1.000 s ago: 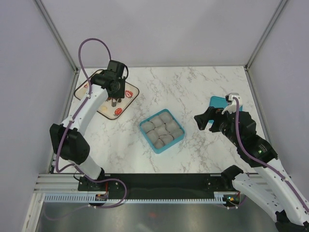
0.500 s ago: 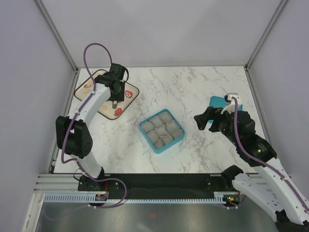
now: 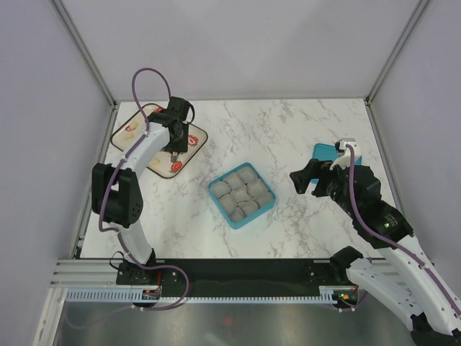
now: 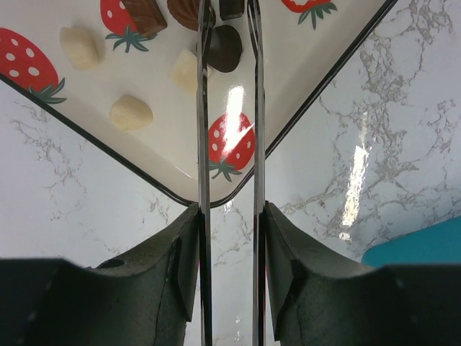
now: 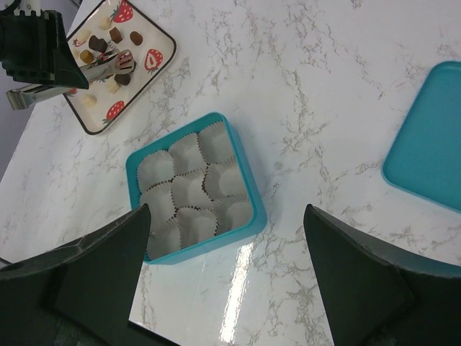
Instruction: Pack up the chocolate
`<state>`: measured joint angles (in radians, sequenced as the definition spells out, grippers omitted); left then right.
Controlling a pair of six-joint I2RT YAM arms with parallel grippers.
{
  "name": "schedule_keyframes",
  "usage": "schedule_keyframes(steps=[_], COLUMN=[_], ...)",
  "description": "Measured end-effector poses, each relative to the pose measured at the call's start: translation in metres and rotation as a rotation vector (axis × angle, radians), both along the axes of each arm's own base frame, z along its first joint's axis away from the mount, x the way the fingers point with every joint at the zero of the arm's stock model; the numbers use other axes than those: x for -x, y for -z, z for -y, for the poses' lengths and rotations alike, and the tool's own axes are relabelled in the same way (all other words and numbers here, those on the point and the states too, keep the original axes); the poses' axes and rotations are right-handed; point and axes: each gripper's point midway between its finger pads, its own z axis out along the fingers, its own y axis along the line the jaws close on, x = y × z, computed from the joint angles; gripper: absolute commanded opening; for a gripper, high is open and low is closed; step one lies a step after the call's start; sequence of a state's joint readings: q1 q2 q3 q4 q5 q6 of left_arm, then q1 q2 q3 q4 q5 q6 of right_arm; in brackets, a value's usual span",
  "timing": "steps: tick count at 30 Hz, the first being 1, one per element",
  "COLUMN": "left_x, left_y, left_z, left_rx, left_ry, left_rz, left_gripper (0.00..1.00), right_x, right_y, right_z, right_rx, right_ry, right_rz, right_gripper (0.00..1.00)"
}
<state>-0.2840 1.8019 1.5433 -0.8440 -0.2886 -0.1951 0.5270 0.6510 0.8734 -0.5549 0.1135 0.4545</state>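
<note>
1. The chocolate point(image 4: 131, 113): loose dark, brown and cream pieces. All lie on the strawberry-print tray point(image 4: 166, 151) at the far left of the surface point(image 3: 288, 122). None is in the box.
2. Left tool point(image 4: 228, 21): two long thin blades, nearly parallel with a narrow gap, reaching over the tray. The tips run out of the wrist view, so it cannot be told whether they pinch anything.
3. Key relation: one dark piece point(image 4: 225, 49) lies between the blades, straight along their line. It sits against the left blade, with a sliver of tray showing before the right blade. The piece is rounded, with no clear long axis.
4. Right tool point(image 5: 225, 216): fingers spread wide, holding nothing, to the right of the box and well apart from the tray.
5. Teal box point(image 5: 209, 244): stands between the arms, its paper cups point(image 5: 189, 186) all unfilled. The teal lid point(image 5: 428, 137) lies at the right.
6. Judgement: the left arm is nearer, so the pick falls to it. Packing has not yet begun.
</note>
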Motion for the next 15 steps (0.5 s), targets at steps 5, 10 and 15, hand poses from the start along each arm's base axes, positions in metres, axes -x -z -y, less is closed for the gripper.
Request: schedule_keyframes(steps=[5, 10, 15], left_x=[-0.0022, -0.0025, -0.0027], left_y=[0.0064, 0.0078, 0.0085], left_z=[0.0005, 0.0006, 0.0005], left_rx=[0.000, -0.001, -0.002], left_ry=[0.000, 0.000, -0.001], left_rz=[-0.009, -0.012, -0.013], left_gripper=[0.45, 0.45, 0.42], right_x=[0.0007, 0.0000, -0.0007], right_y=[-0.0014, -0.0019, -0.0017], right_z=[0.0011, 0.0031, 0.0044], right_rx=[0.004, 0.009, 0.014], right_ry=[-0.001, 0.008, 0.015], right_rz=[0.009, 0.014, 0.016], right_gripper=[0.96, 0.96, 0.96])
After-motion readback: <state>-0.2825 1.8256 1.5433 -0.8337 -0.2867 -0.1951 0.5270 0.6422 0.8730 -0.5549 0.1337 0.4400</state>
